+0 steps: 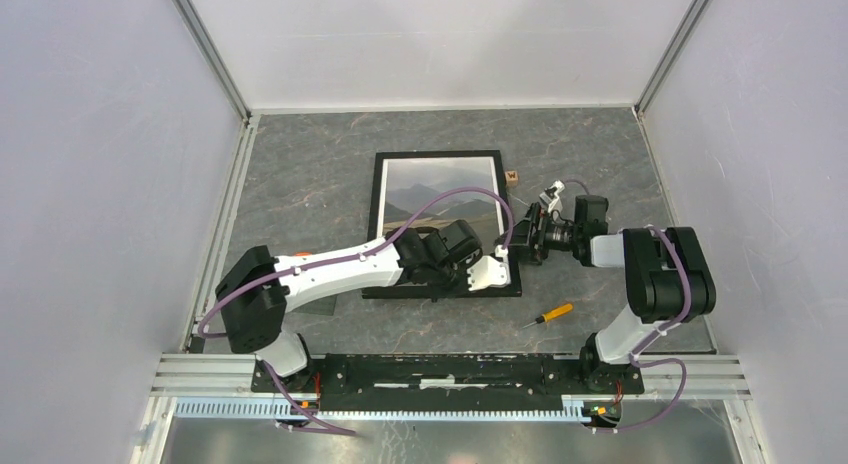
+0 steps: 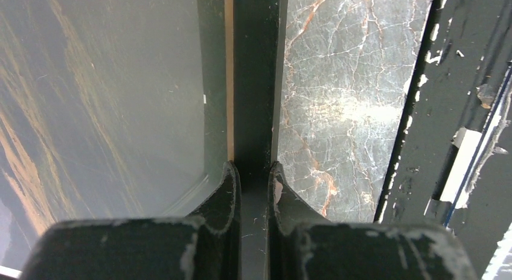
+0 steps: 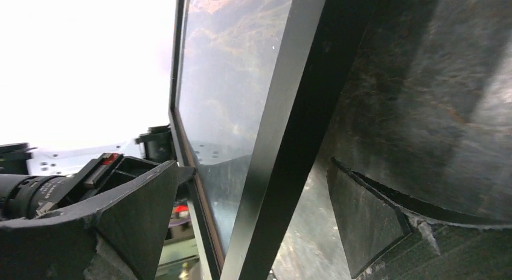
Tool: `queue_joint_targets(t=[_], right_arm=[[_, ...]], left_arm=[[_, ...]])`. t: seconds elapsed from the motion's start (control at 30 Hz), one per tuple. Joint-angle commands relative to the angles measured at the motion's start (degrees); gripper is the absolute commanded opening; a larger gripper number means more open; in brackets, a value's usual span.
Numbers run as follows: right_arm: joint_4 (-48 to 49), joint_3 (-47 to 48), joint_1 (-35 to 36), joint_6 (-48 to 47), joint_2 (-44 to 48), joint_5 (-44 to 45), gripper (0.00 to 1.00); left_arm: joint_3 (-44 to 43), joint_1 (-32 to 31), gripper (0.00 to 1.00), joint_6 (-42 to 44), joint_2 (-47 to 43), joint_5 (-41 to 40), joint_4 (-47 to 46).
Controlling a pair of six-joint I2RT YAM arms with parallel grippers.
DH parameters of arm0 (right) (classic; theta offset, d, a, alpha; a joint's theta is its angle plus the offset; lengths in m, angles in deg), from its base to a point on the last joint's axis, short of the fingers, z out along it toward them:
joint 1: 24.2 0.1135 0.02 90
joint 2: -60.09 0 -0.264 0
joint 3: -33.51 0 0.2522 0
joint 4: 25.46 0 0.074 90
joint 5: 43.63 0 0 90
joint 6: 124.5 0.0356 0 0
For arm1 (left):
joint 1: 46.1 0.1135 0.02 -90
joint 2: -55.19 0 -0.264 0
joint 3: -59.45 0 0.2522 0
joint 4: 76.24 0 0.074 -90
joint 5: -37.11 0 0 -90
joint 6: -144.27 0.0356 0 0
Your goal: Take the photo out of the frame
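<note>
Photo (image 1: 440,184) is seen inside the frame (image 2: 253,81); its six o'clock edge is pinched by the left gripper (image 2: 253,168), three o'clock edge straddled by the wide-open right gripper (image 3: 253,207).

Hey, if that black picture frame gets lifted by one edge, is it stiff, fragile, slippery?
Probably stiff: the frame has a straight, solid-looking border. Likely fragile, since reflective glass covers the photo. The thin glossy border pinched by the left fingers may slip or pivot, as the frame is large and gripped at one edge.
</note>
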Motion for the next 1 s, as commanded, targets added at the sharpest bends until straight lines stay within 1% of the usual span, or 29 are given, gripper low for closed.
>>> queue_joint_targets(t=[0.0, 0.07, 0.1, 0.3, 0.4, 0.43, 0.5, 0.53, 0.63, 0.73, 0.77, 0.8, 0.83, 0.87, 0.9, 0.93, 0.97], right_arm=[[24.8, -3.6, 2.5, 20.3, -3.1, -3.8, 0.98], [34.2, -5.3, 3.1, 27.4, -4.8, -4.1, 0.97], [37.1, -5.6, 3.3, 30.3, -5.6, -4.2, 0.96], [44.5, -6.0, 4.2, 36.1, -8.7, -3.9, 0.82], [44.2, -6.0, 4.9, 36.1, -9.5, -3.3, 0.70], [41.4, -5.6, 5.1, 33.9, -9.7, -3.3, 0.66], [33.3, -4.5, 5.4, 28.3, -10.0, -2.5, 0.64], [32.4, -4.5, 5.5, 27.3, -10.2, -2.3, 0.63], [34.7, -4.9, 5.9, 28.8, -11.0, -2.1, 0.57], [38.6, -4.5, 6.1, 32.0, -11.2, -2.8, 0.39], [39.9, -4.5, 6.1, 33.5, -10.9, -3.0, 0.32], [40.6, -4.5, 6.1, 34.6, -10.6, -3.0, 0.27], [40.9, -4.6, 6.1, 35.3, -9.8, -2.9, 0.20], [41.2, -4.7, 6.1, 36.0, -8.8, -2.8, 0.13], [41.0, -4.8, 6.1, 36.3, -7.3, -2.9, 0.09], [40.6, -5.0, 6.1, 36.5, -5.6, -2.8, 0.06], [39.7, -5.0, 6.1, 36.4, -4.1, -2.7, 0.01]], left_arm=[[0.1, -0.1, 0.02, 0.4, -5.5, 3.3, -4.6], [0.7, 0.0, 0.02, 0.2, -5.6, 3.8, -4.8], [0.9, 0.0, 0.02, 0.1, -5.5, 4.1, -4.9], [2.0, -0.1, 0.02, 0.9, -5.9, 4.1, -4.9], [1.9, 0.0, 0.02, 1.1, -5.7, 4.0, -4.9], [1.7, -0.1, 0.02, 1.4, -5.6, 4.1, -4.9], [1.3, 0.0, 0.02, 1.8, -5.6, 4.0, -4.9], [1.2, -0.1, 0.02, 2.2, -5.6, 4.0, -4.8], [0.8, -0.1, 0.02, 3.3, -5.5, 4.1, -4.1], [0.1, -0.1, 0.02, 2.8, -5.1, 2.9, -3.7], [-0.5, -0.1, 0.03, 1.6, -5.1, 1.8, -3.5], [-1.2, 0.0, 0.08, 0.5, -5.1, 0.6, -2.6], [-2.2, 0.0, 0.23, -0.3, -5.3, -0.3, -1.7], [-2.7, 0.2, 0.42, -1.3, -5.8, -1.2, -1.1], [-3.3, 0.9, 0.63, -2.1, -6.6, -1.4, -0.3], [-4.0, 1.8, 0.79, -3.0, -7.4, -0.6, 0.6], [-5.0, 3.5, 0.89, -3.8, -8.2, 1.0, 2.3]])
